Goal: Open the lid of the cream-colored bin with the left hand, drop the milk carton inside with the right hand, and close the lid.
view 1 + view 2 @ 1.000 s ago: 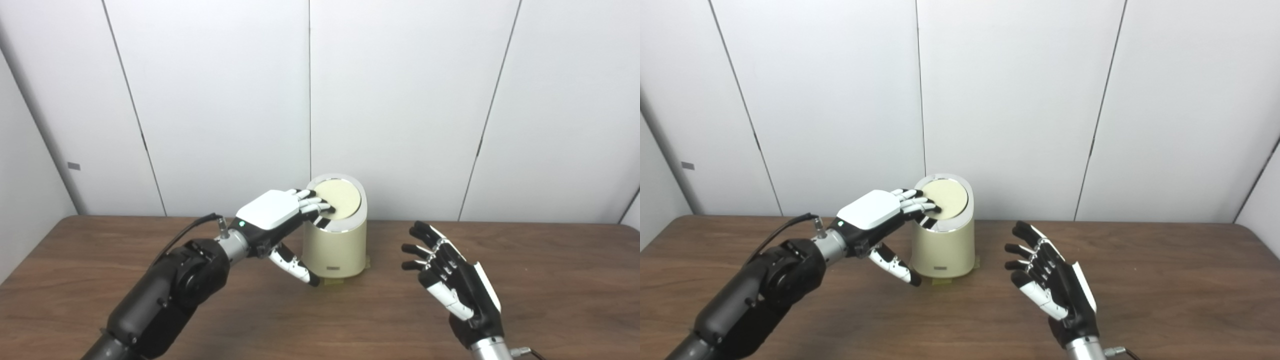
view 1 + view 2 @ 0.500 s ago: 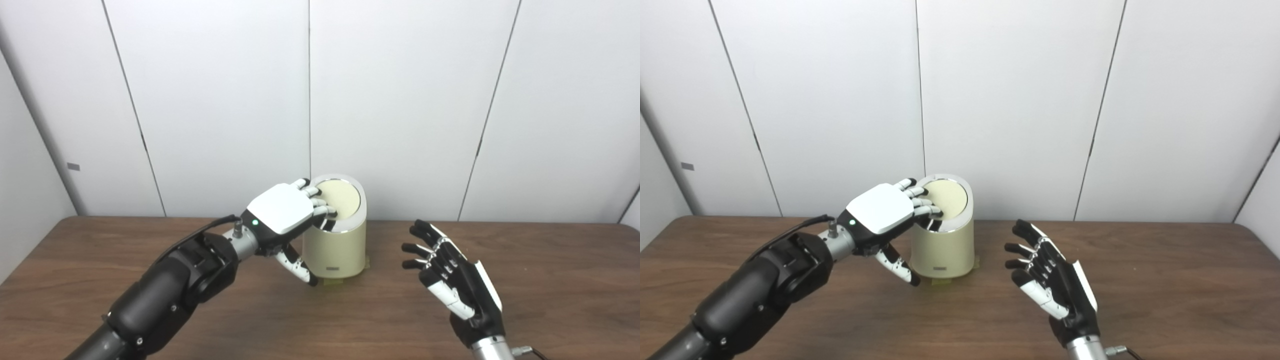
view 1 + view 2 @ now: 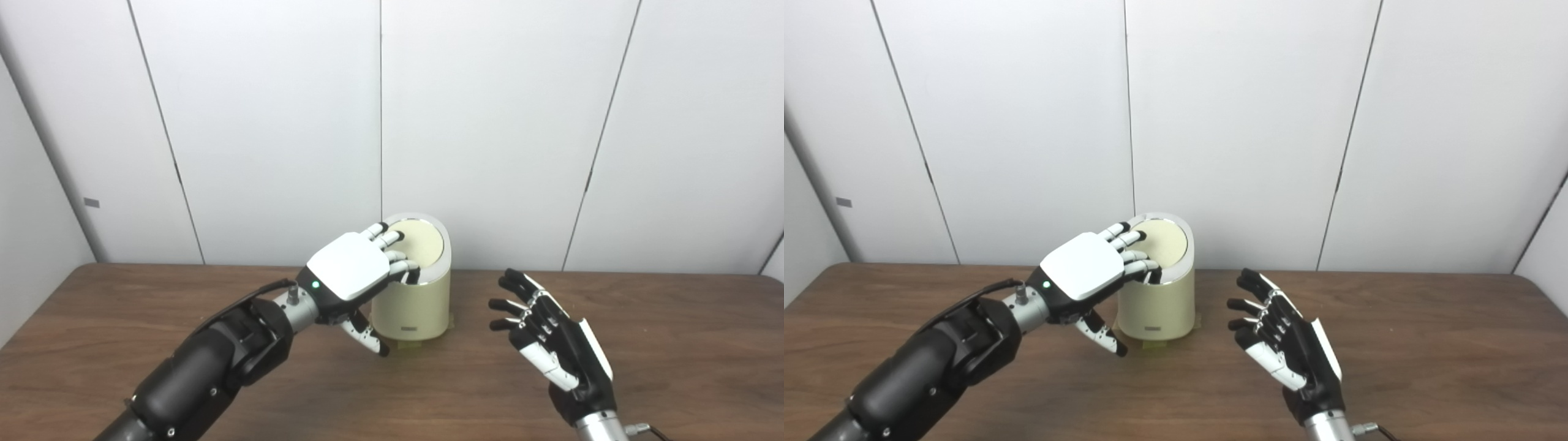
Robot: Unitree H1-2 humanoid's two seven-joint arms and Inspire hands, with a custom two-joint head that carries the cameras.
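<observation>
The cream-colored bin (image 3: 411,306) stands at the back middle of the wooden table, its round lid (image 3: 422,245) down inside a silver rim. My left hand (image 3: 352,269) hovers at the bin's front-left top edge, fingers spread and bent over the rim, thumb hanging beside the bin's wall; it holds nothing. My right hand (image 3: 554,343) is to the right of the bin, palm turned toward it, fingers apart and empty. No milk carton is in view.
The brown table (image 3: 674,343) ends at a white panelled wall (image 3: 490,122) right behind the bin. A small yellowish tape patch (image 3: 407,345) lies under the bin's front edge.
My left hand has rotated and lowered slightly, with the fingers sliding back from the lid's surface to the front-left rim. The right hand has barely moved.
</observation>
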